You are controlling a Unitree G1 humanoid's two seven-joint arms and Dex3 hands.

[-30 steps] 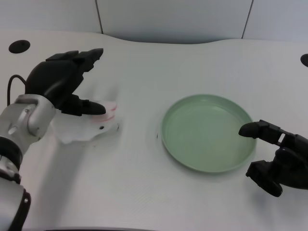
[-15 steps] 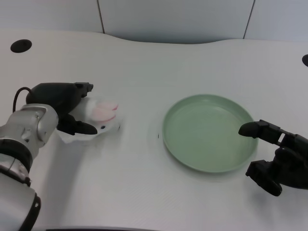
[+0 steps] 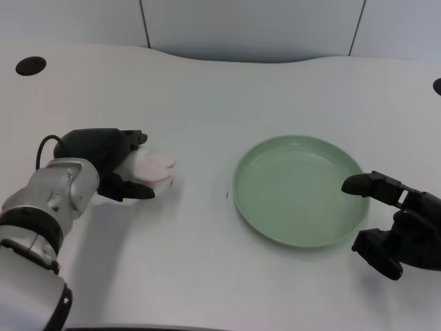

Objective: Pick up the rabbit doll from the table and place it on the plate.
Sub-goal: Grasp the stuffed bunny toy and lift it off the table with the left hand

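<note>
Rabbit doll (image 3: pixel 153 169) on white table (image 3: pixel 207 262), left hand (image 3: pixel 107 162) fingers open on either side of it, well left of green plate (image 3: pixel 298 190)

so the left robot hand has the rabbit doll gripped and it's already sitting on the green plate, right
Not quite. The left robot hand is around the rabbit doll but has not yet gripped it, and the doll is not on the green plate. The head view shows it at the table's left side, well apart from the plate, which holds nothing.
</note>
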